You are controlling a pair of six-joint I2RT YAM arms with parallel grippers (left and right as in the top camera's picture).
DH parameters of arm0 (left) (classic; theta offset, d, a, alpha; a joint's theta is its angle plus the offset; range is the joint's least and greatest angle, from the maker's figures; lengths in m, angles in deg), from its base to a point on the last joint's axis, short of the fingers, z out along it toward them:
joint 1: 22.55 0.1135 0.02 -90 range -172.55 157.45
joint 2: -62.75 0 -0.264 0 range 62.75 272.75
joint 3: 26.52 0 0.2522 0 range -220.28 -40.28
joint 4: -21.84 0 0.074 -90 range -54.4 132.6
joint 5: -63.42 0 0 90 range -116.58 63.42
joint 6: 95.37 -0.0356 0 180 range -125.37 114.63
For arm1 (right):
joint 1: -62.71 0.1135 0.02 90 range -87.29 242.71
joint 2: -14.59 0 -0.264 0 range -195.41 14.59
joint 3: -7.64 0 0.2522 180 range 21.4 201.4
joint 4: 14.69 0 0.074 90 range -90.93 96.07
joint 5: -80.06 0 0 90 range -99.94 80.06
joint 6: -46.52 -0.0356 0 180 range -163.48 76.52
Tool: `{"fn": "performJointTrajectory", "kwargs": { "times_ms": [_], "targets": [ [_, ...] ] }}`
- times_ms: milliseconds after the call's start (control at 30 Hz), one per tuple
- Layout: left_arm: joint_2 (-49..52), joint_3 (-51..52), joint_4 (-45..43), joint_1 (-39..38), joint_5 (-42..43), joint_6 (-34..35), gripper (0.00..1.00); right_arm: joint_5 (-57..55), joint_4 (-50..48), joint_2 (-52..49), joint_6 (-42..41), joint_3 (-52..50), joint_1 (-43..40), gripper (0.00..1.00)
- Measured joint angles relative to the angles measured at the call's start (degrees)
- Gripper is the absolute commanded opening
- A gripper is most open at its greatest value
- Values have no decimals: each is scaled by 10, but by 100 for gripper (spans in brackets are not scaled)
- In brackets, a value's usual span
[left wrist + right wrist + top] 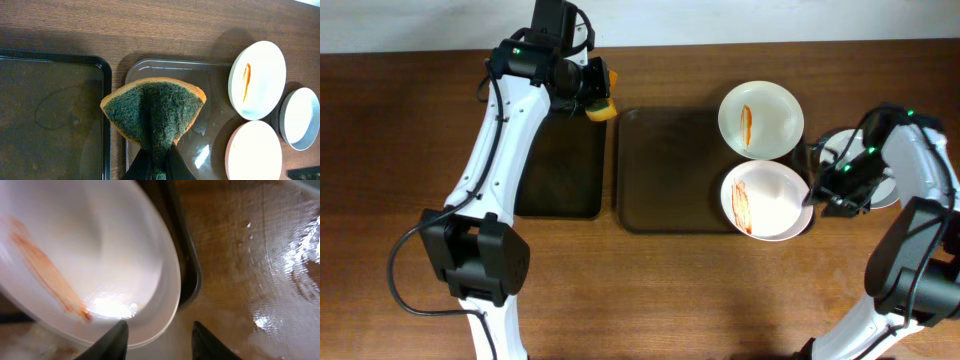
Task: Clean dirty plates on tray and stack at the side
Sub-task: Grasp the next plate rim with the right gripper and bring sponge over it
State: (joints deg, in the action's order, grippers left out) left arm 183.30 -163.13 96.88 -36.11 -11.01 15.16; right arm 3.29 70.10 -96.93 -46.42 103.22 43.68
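Note:
Two white plates with red sauce streaks sit at the right end of the brown tray (670, 170): one at the far corner (761, 119), one at the near corner (767, 199). My left gripper (592, 92) is shut on a green and yellow sponge (153, 107), held above the gap between the two trays. My right gripper (817, 194) is open at the near plate's right rim (165, 270); one finger lies over the plate, the other over the table. A clean white plate (865, 170) lies on the table under my right arm.
A second dark tray (560, 160) lies left of the brown one. In the left wrist view both dirty plates (256, 80) (254, 151) and the clean one (300, 118) show at the right.

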Motion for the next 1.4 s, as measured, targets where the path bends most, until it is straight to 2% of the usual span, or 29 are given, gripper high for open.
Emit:
{"fn": "performJointTrajectory", "kwargs": {
  "times_ms": [33,133,200,300,467,667,733,833,867,900,1000,1033,1067,1167,1267,1300,1367,1400],
  "targets": [
    [0,0,0,0,0,0,0,-7,-26,0,-2,-23,3,27],
    [0,0,0,0,0,0,0,-16,-66,-1,-11,-63,8,18],
    [0,0,0,0,0,0,0,-18,-82,-1,-17,-70,17,6],
    [0,0,0,0,0,0,0,-18,-85,-1,-22,-71,33,4],
    [0,0,0,0,0,0,0,-16,-84,0,-50,-72,122,4],
    [0,0,0,0,0,0,0,-28,-249,4,-244,-75,289,4],
    [0,0,0,-1,-1,0,0,-69,-268,4,-319,-75,345,4],
    [0,0,0,-2,0,0,0,-111,-269,4,-364,-75,390,4],
    [0,0,0,-2,0,0,0,-119,-269,4,-374,-75,398,7],
    [0,0,0,-3,0,0,0,-123,-270,4,-376,-75,399,17],
    [0,0,-1,-3,0,0,0,-132,-278,4,-342,-74,389,57],
    [0,0,-1,-3,0,0,0,-128,-291,4,-306,-73,383,62],
    [0,0,-1,-4,0,0,0,-122,-309,4,-274,-72,378,62],
    [1,0,-2,-13,-2,0,0,-111,-346,4,-154,-64,363,54],
    [20,0,-3,-28,-5,0,0,-102,-365,3,-108,-63,363,45],
    [28,0,-3,-30,-6,0,0,-94,-369,-2,-101,-63,363,38],
    [40,0,-3,-31,-7,0,0,-80,-371,-23,-91,-62,363,12],
    [44,0,-3,-31,-9,0,0,-77,-371,-32,-95,-62,363,4]
  ]
}}
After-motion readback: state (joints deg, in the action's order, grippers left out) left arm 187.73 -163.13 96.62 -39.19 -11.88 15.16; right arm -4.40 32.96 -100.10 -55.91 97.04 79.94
